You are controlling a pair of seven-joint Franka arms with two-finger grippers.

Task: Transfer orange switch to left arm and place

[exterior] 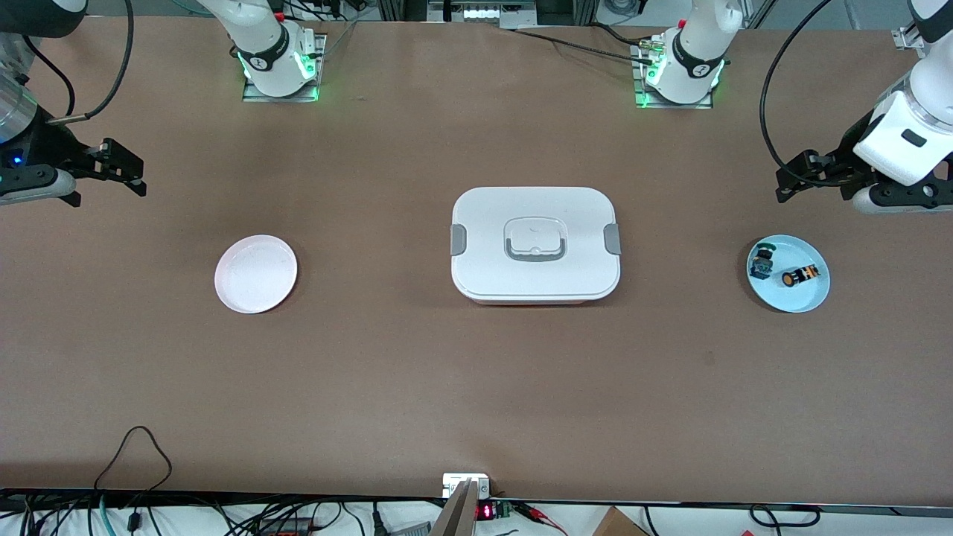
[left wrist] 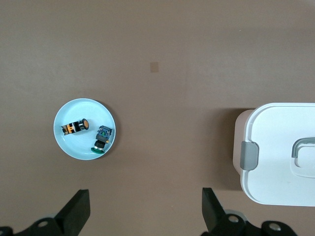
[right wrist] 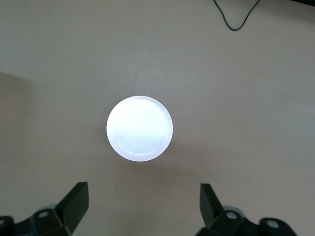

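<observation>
The orange switch [exterior: 798,276] lies on its side on a light blue plate [exterior: 800,299] toward the left arm's end of the table. It also shows in the left wrist view [left wrist: 75,127] on that plate [left wrist: 83,109]. The white box [exterior: 534,244] stands closed at the table's middle, and its end shows in the left wrist view [left wrist: 275,147]. My left gripper [exterior: 787,181] is open and empty in the air, over bare table beside the blue plate; its own view [left wrist: 146,211] shows the jaws wide apart. My right gripper [exterior: 128,170] is open and empty, over table near the right arm's end.
A blue-green and black switch [exterior: 761,260] shares the blue plate. An empty white plate [exterior: 255,273] sits toward the right arm's end, also in the right wrist view [right wrist: 140,128]. A black cable loop [exterior: 138,447] lies near the table's front edge.
</observation>
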